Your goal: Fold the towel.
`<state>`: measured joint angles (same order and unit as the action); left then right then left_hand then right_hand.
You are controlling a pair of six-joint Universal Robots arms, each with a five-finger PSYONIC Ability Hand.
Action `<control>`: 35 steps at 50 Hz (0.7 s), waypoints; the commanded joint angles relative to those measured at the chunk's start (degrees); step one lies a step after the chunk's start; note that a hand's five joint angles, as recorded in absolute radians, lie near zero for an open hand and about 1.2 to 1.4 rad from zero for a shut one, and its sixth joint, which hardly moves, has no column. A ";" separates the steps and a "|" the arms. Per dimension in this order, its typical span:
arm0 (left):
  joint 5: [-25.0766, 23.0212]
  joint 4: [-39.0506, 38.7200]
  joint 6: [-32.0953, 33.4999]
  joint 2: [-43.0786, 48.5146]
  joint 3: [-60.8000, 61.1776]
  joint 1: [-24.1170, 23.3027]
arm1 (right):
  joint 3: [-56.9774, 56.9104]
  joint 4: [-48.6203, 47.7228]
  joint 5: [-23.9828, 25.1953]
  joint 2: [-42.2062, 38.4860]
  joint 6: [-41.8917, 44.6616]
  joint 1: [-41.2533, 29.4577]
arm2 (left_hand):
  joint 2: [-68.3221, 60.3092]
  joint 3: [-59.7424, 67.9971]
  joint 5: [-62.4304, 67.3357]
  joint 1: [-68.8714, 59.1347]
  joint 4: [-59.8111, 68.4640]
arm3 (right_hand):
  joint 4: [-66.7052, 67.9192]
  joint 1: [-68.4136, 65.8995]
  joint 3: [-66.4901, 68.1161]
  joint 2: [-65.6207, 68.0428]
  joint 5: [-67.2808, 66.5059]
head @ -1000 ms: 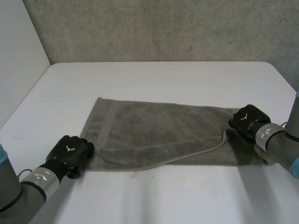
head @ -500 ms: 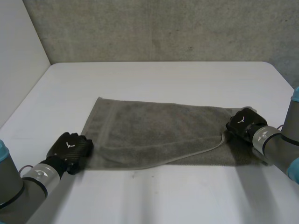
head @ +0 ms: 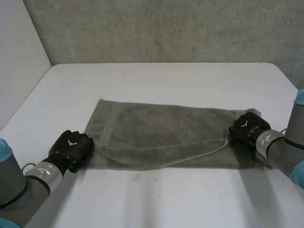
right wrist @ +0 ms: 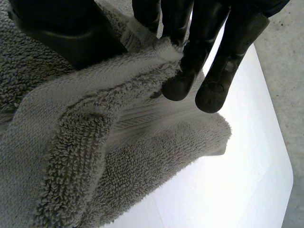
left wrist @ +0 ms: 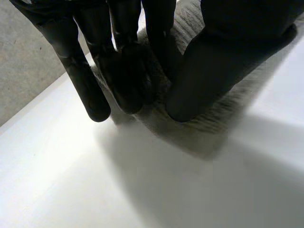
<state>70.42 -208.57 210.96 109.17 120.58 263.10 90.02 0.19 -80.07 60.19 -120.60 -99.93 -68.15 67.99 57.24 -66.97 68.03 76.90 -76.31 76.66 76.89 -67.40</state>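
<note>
A grey towel (head: 161, 135) lies flat across the middle of the white table (head: 166, 80), with a folded layer on top. My left hand (head: 71, 148) is at its near left corner. In the left wrist view its fingers (left wrist: 90, 90) and thumb (left wrist: 228, 47) are closed together on the towel's corner (left wrist: 218, 111). My right hand (head: 247, 127) is at the towel's right end. There its thumb (right wrist: 71, 33) and fingers (right wrist: 223, 57) pinch a raised fold of the towel's edge (right wrist: 95, 142).
A rough concrete wall (head: 166, 28) stands behind the table, and a white panel (head: 19, 57) rises along its left side. Bare table (head: 156, 199) lies in front of the towel, and more bare table (right wrist: 237, 190) lies beyond its right end.
My left hand's fingers have closed on the towel's near left corner and the hand has shifted slightly forward. My right hand has edged a little to the left, still holding the towel.
</note>
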 commanded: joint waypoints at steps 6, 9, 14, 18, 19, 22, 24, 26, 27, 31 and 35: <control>0.15 -0.34 -1.25 -0.18 -3.24 -0.66 | -0.02 0.07 -0.09 0.37 0.01 0.00 | -11.85 12.01 12.76 -13.03 11.97 | 3.10 -3.69 3.34 3.11 -2.60; 0.24 -0.17 -1.95 -1.06 -3.25 -0.84 | -0.02 0.16 0.00 0.72 0.01 0.00 | -11.85 12.01 12.76 -13.03 11.97 | 3.10 -3.69 3.34 3.11 -2.60; 0.24 0.36 -1.87 -2.73 -1.41 -1.28 | -0.02 0.16 0.00 1.07 0.01 0.00 | -11.71 11.87 12.62 -12.88 11.83 | 3.10 -3.69 3.34 3.11 -2.60; -0.02 0.54 -1.61 -4.05 0.80 -0.75 | -0.02 0.07 0.00 0.81 0.01 0.00 | 8.31 -8.15 -7.40 7.14 -8.19 | 3.10 -3.69 3.34 3.11 -2.60; -0.20 0.36 -1.61 -4.31 1.49 -0.66 | -0.02 0.07 0.00 0.72 0.01 0.00 | 17.14 -16.98 -16.23 15.96 -17.01 | 3.10 -3.69 3.34 3.11 -2.60; -0.55 0.10 -1.43 -3.79 1.85 -0.66 | -0.02 0.07 0.00 0.46 0.01 0.00 | 26.13 -25.97 -25.22 24.95 -26.01 | 3.10 -3.69 3.34 3.11 -2.60; -0.55 -0.16 -1.43 -3.44 1.59 -0.58 | -0.02 0.07 0.00 0.46 0.01 -0.09 | 26.31 -26.15 -25.40 25.13 -26.19 | 3.10 -3.69 3.34 3.11 -2.60; -0.55 -0.34 -1.34 -2.82 1.33 -0.58 | -0.02 0.07 0.00 0.37 0.01 -0.09 | 26.98 -26.82 -26.07 25.81 -26.86 | 3.10 -3.69 3.34 3.11 -2.60; -0.55 -0.34 -1.26 -1.87 0.98 -0.58 | -0.02 0.07 0.00 0.37 0.01 -0.44 | 27.32 -27.16 -26.41 26.14 -27.19 | 3.10 -3.69 3.34 3.11 -2.60; -0.55 -0.25 -1.25 -0.71 -0.08 -0.58 | 0.07 -0.01 -0.09 0.28 0.01 -0.79 | 27.32 -27.16 -26.41 26.14 -27.20 | 3.10 -3.69 3.34 3.11 -2.60; -0.55 -0.43 -1.25 0.07 -1.13 -0.58 | 0.07 -0.02 -0.09 0.28 0.10 -0.79 | 27.82 -27.66 -26.91 26.65 -27.70 | 3.10 -3.69 3.34 3.11 -2.60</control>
<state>69.85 -208.89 209.71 108.06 120.83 262.52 90.05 0.22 -80.14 60.47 -120.58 -100.63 -36.32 36.24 26.12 -36.42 36.24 76.90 -76.31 76.66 76.88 -67.41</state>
